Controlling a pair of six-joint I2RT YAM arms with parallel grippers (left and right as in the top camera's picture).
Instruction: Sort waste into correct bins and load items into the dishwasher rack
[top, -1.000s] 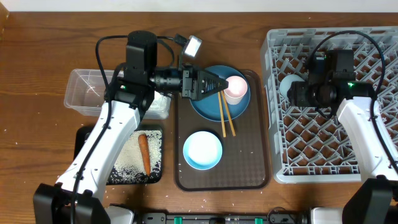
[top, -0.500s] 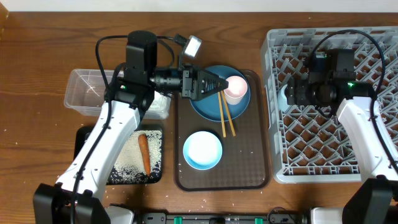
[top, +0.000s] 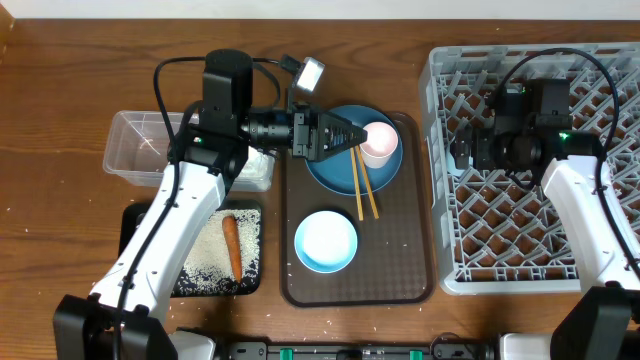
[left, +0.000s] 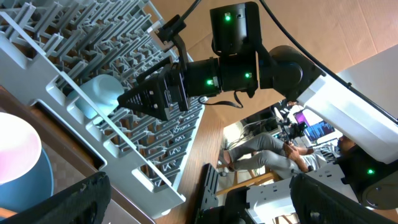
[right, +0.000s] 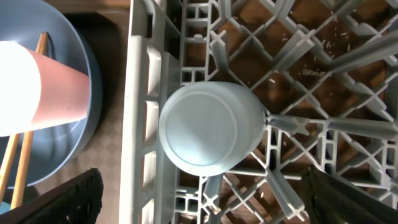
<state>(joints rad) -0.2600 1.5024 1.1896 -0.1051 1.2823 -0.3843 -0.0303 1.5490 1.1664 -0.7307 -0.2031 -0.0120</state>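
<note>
The light-blue cup stands upside down in the grey dishwasher rack, by its left wall. My right gripper hovers over it, open, its fingers wide on either side and clear of the cup. The pale pink cup sits on the dark-blue plate with the wooden chopsticks lying across it. My left gripper is open just left of the pink cup, holding nothing. A white-and-light-blue bowl sits below the plate. The carrot and rice lie in the black tray.
Plate, bowl and chopsticks rest on a brown serving tray between the bins and the rack. A clear tub stands above the black tray, under my left arm. Rice grains are scattered on the wood beneath the rack.
My right gripper's jaws have spread wide, letting go of the light-blue cup, which stays in the rack. The left arm has not moved.
</note>
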